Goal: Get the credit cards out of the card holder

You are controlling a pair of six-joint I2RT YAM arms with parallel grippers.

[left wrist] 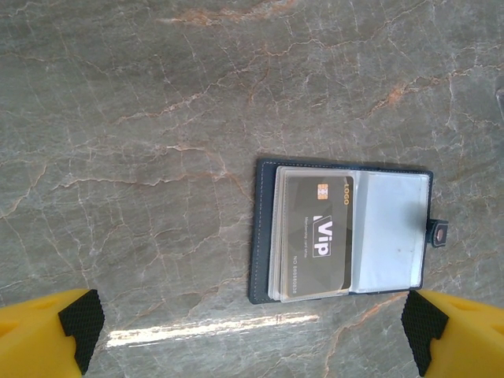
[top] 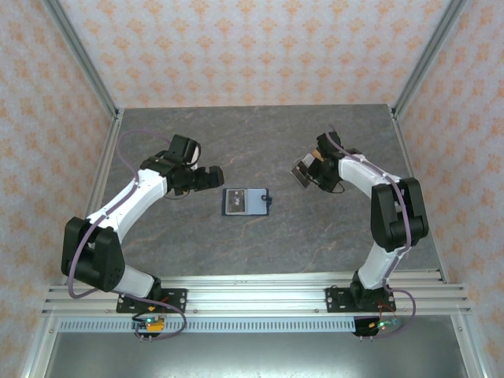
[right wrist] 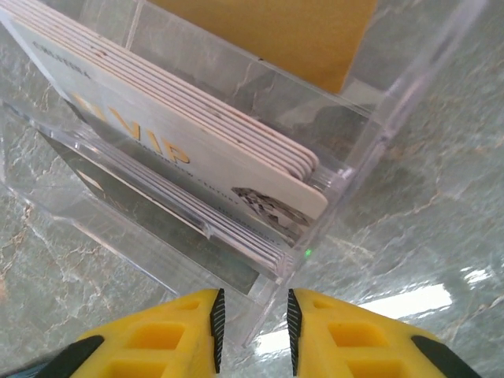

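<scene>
two grippers, one open card holder [top: 246, 201] lying flat on the stone-patterned table [left wrist: 118, 118] between them.
the navy holder is spread open with its closure tab [left wrist: 438, 233] at one edge. a dark vip card [left wrist: 319, 236] sits in one clear pocket, and the other pocket shows pale grey-blue. the left gripper [left wrist: 253, 324] hangs near the holder with its fingers spread wide apart and nothing between them. the right gripper [right wrist: 252, 323] is off to the other side, at a clear box [right wrist: 370, 126]. its fingers stand close together with a slim gap, and an edge of the box shows in that gap. i cannot tell whether the pads press on it. inside the box, a stack of cream cards [right wrist: 197, 157] leans in the middle slot, grey cards [right wrist: 157, 213] fill the slot nearer the fingers, and an orange-brown card [right wrist: 276, 31] stands in the far slot.
</scene>
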